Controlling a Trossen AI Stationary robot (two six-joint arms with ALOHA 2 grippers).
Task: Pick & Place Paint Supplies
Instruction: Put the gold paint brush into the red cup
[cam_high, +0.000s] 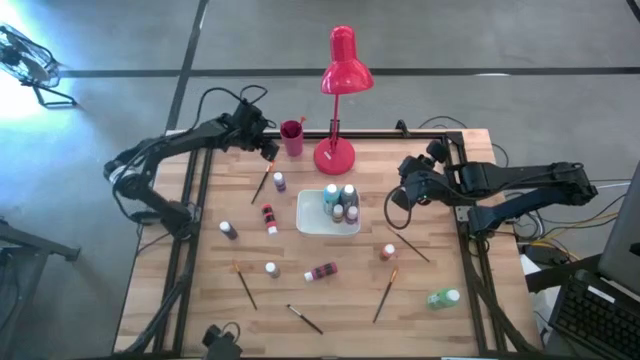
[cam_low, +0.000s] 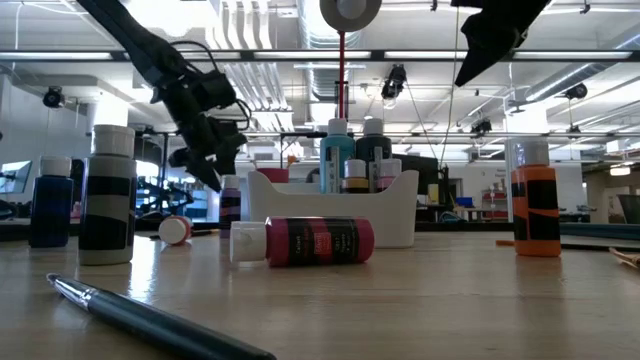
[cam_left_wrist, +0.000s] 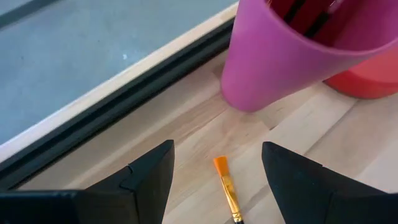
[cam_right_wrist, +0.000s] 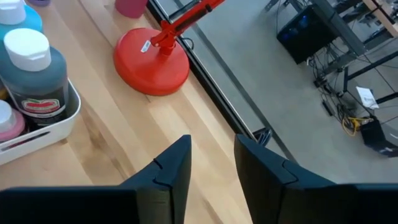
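High view: tabletop (cam_high: 430, 300) holds a white tray (cam_high: 312, 222) of paint bottles (cam_high: 340, 202). Left tool (cam_left_wrist: 214, 180) spreads wide over an orange-tipped brush (cam_left_wrist: 226, 188) beside the cup (cam_left_wrist: 292, 46); right tool (cam_right_wrist: 212, 171), narrowly parted, hovers right of the tray.

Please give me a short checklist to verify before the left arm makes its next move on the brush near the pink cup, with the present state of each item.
1. Left end effector open: ok, fingers apart.
2. Brush between the fingers: ok, its orange tip lies on the wood in the gap.
3. Brush not gripped yet: ok, the fingers do not touch it.
4. Clearance from the pink cup: cannot tell; the cup stands close ahead.
5. Right end effector out of the way: ok, it hovers slightly open over the table, right of the white tray.
6. White tray has room: cannot tell; several bottles already stand inside.
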